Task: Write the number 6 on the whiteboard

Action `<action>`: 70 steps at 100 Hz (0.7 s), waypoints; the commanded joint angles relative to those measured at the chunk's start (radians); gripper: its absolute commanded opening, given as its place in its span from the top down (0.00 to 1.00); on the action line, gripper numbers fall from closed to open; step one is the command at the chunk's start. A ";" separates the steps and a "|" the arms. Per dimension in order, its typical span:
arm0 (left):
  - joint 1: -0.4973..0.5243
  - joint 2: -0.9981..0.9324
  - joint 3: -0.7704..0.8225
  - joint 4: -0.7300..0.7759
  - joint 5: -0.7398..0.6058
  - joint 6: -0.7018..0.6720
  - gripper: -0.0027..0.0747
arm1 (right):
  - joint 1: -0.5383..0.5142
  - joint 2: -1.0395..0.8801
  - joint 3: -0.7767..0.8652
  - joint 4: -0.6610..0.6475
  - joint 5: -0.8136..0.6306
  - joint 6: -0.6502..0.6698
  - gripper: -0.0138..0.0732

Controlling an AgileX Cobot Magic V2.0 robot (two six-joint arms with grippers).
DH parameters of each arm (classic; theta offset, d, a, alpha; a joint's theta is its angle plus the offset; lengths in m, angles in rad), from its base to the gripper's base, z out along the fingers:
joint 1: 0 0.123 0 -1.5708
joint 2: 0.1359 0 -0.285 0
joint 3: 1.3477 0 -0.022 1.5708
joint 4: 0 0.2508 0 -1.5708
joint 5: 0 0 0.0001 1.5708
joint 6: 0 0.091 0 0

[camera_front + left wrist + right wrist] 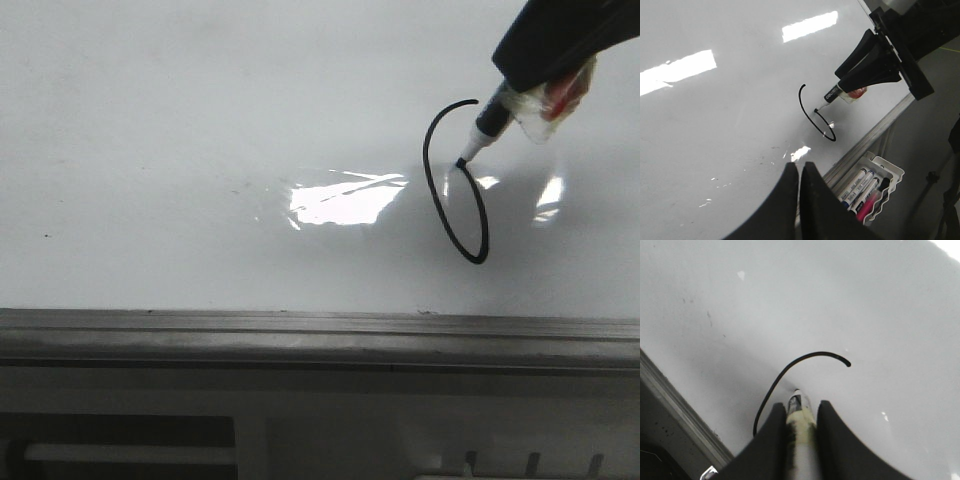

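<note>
The whiteboard (150, 120) fills the front view, glossy with glare. On it at the right is the number 6 (428, 170), a thin black line hooked at the top, curving down, round a narrow bottom and back up. That line ends at the tip of a pale marker pen (488, 122), which touches the board. My right gripper (520, 75) is shut on the marker (801, 425), and the stroke (790, 367) shows past its fingers. My left gripper (800, 167) hovers over the board (715, 125), shut and empty, well away from the drawn line (802, 105).
A grey metal strip (300, 335) runs along the board's near edge. Below that edge hangs a white tray (890, 172) holding several markers. The strip (675, 410) also shows in the right wrist view.
</note>
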 commanded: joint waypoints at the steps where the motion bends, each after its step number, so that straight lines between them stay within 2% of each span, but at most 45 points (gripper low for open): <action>1: 0.003 0.006 -0.026 -0.017 -0.079 -0.007 0.99 | -0.007 0.010 -0.032 -0.038 -0.051 0.004 0.90; 14: 0.003 0.006 -0.026 -0.017 -0.079 -0.007 0.99 | -0.007 0.033 -0.032 -0.036 -0.021 0.004 0.90; 31: 0.003 0.006 -0.016 -0.017 -0.081 -0.007 0.99 | 0.004 0.033 -0.032 0.016 -0.087 0.004 0.90; 70: 0.003 0.006 -0.007 -0.017 -0.082 -0.007 0.99 | 0.034 0.017 -0.033 0.016 -0.078 0.004 0.90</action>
